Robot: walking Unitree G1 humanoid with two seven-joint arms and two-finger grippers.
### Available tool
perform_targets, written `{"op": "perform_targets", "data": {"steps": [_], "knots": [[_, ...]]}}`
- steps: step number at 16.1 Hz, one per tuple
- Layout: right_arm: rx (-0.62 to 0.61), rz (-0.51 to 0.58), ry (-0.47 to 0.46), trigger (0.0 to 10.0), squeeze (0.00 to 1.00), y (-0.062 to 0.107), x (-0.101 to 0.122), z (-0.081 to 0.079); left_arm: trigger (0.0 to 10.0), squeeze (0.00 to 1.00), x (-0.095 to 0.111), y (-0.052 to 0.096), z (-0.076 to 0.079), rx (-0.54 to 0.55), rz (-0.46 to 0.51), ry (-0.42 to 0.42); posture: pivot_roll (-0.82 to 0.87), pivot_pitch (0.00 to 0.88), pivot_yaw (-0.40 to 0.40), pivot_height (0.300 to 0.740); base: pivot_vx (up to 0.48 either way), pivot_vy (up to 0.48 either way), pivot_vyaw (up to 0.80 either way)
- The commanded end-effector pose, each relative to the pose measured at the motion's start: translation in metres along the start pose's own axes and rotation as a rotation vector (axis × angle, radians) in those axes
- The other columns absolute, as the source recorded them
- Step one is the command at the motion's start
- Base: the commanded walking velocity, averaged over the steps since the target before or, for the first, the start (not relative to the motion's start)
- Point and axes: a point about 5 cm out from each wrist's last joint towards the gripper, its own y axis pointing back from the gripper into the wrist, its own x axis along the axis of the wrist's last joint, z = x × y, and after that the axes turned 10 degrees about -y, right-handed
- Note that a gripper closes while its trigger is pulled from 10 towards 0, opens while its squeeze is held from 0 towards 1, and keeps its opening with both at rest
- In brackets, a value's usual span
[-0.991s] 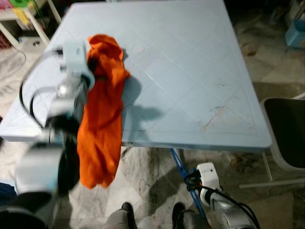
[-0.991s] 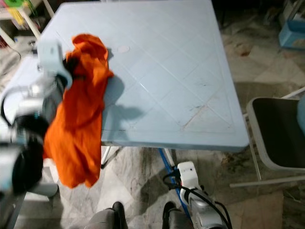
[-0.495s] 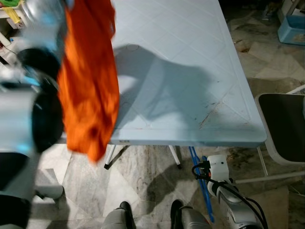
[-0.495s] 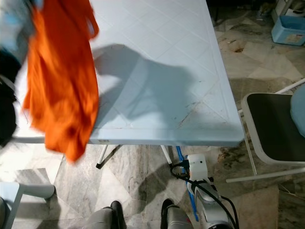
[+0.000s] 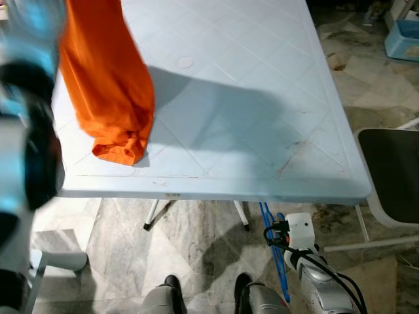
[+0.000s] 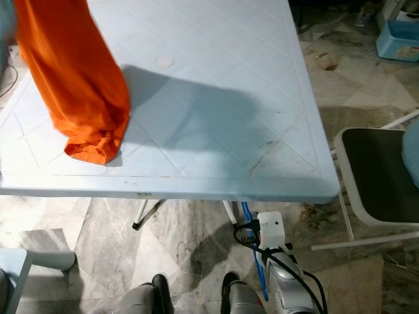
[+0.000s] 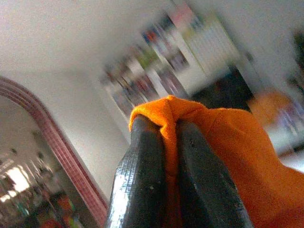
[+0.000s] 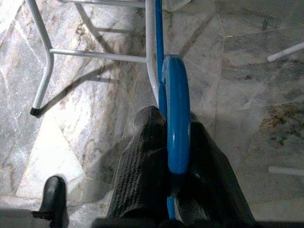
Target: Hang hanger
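Two grips: left fingers (image 7: pixel 164 156) clamp orange cloth (image 5: pixel 108 78), now lifted higher, right fingers (image 8: pixel 173 156) pinch blue hanger (image 8: pixel 175 114).

text: we read none | labels/brands: we find none legible | numbers/signs: none | note: small pale sticker on table (image 5: pixel 216 98) front edge, too small for us to read

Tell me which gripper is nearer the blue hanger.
Right. The right gripper is shut on the blue hanger, low beside the table edge. The left gripper is raised on the far side, pinching the orange garment.
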Motion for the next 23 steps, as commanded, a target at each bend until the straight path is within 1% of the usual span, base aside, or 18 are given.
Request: {"op": "perform_targets", "data": {"steps": [1, 2, 4, 5, 7, 9, 10, 11, 12, 13, 14, 15, 16, 17, 18, 19, 20, 23], "knots": [[0.014, -0.017, -0.002, 10.0, 0.0, 0.002, -0.005, -0.002, 0.0, 0.0, -0.022, 0.012, 0.014, -0.084, -0.064, 0.005, -0.13, 0.229, 0.012, 0.74, 0.0, 0.0, 0.0], [0.022, -0.032, 0.0, 10.0, 0.0, 0.003, -0.008, -0.002, 0.0, 0.0, -0.061, 0.042, 0.04, -0.21, -0.192, 0.05, -0.12, 0.232, 0.006, 0.74, 0.0, 0.0, 0.0], [0.028, -0.045, 0.006, 10.0, 0.0, 0.004, -0.009, -0.001, 0.0, 0.0, -0.094, 0.071, 0.057, -0.305, -0.325, 0.082, -0.12, 0.234, -0.006, 0.74, 0.0, 0.0, 0.0], [0.038, -0.052, 0.015, 10.0, 0.0, 0.004, -0.009, -0.001, 10.0, 1.0, -0.107, 0.083, 0.061, -0.326, -0.374, 0.097, -0.11, 0.234, -0.018, 0.74, 0.0, 0.0, 0.0], [0.046, -0.054, 0.022, 10.0, 0.0, 0.002, -0.007, -0.001, 10.0, 1.0, -0.11, 0.085, 0.059, -0.337, -0.385, 0.097, -0.11, 0.231, -0.019, 0.74, 0.0, 0.0, 0.0], [0.048, -0.048, 0.021, 10.0, 0.0, -0.001, -0.004, -0.002, 10.0, 1.0, -0.101, 0.074, 0.052, -0.319, -0.34, 0.074, -0.1, 0.225, -0.012, 0.74, 0.0, 0.0, 0.0], [0.051, -0.047, 0.02, 10.0, 0.0, -0.003, -0.002, -0.003, 10.0, 1.0, -0.094, 0.069, 0.051, -0.346, -0.306, 0.065, -0.09, 0.217, -0.002, 0.74, 0.0, 0.0, 0.0], [0.052, -0.048, 0.016, 10.0, 0.0, -0.005, -0.003, -0.006, 10.0, 1.0, -0.087, 0.065, 0.051, -0.356, -0.251, 0.099, -0.07, 0.204, 0.014, 0.74, 0.0, 0.0, 0.0], [0.05, -0.047, 0.013, 10.0, 0.0, -0.006, -0.003, -0.007, 10.0, 1.0, -0.085, 0.065, 0.053, -0.37, -0.247, 0.133, -0.07, 0.199, 0.02, 0.74, 0.0, 0.0, 0.0], [0.044, -0.037, -0.002, 10.0, 0.0, -0.007, -0.003, -0.009, 10.0, 1.0, -0.083, 0.068, 0.057, -0.391, -0.226, 0.234, -0.06, 0.19, 0.028, 0.74, 0.0, 0.0, 0.0], [0.043, -0.031, -0.009, 10.0, 0.0, -0.008, -0.002, -0.011, 10.0, 1.0, -0.084, 0.073, 0.062, -0.387, -0.213, 0.344, -0.06, 0.184, 0.034, 0.74, 0.0, 0.0, 0.0], [0.043, -0.029, -0.01, 10.0, 0.0, -0.009, -0.001, -0.012, 10.0, 1.0, -0.087, 0.078, 0.065, -0.374, -0.234, 0.426, -0.06, 0.173, 0.044, 0.74, 0.0, 0.0, 0.0], [0.04, -0.026, -0.015, 10.0, 0.0, -0.01, -0.001, -0.013, 10.0, 1.0, -0.091, 0.087, 0.071, -0.348, -0.237, 0.499, -0.06, 0.167, 0.049, 0.74, 0.0, 0.0, 0.0], [0.033, -0.022, -0.018, 10.0, 0.0, -0.012, 0.001, -0.012, 10.0, 1.0, -0.094, 0.102, 0.078, -0.32, -0.201, 0.541, -0.05, 0.161, 0.05, 0.74, 0.0, 0.0, 0.0], [0.031, -0.022, -0.019, 10.0, 0.0, -0.013, 0.001, -0.011, 10.0, 1.0, -0.094, 0.111, 0.081, -0.292, -0.178, 0.554, -0.04, 0.159, 0.048, 0.74, 0.0, 0.0, 0.0], [0.032, -0.026, -0.015, 10.0, 0.0, -0.014, 0.001, -0.01, 10.0, 1.0, -0.092, 0.125, 0.085, -0.272, -0.146, 0.568, -0.03, 0.157, 0.043, 0.74, 0.0, 0.0, 0.0], [0.035, -0.03, -0.012, 10.0, 0.0, -0.014, 0.0, -0.011, 10.0, 1.0, -0.089, 0.131, 0.086, -0.266, -0.119, 0.565, -0.03, 0.156, 0.037, 0.74, 0.0, 0.0, 0.0], [0.056, -0.04, 0.002, 10.0, 0.0, -0.017, 0.0, -0.014, 10.0, 1.0, -0.074, 0.153, 0.081, -0.208, -0.065, 0.582, 0.0, 0.157, 0.023, 0.74, 0.0, 0.0, 0.0]]}}
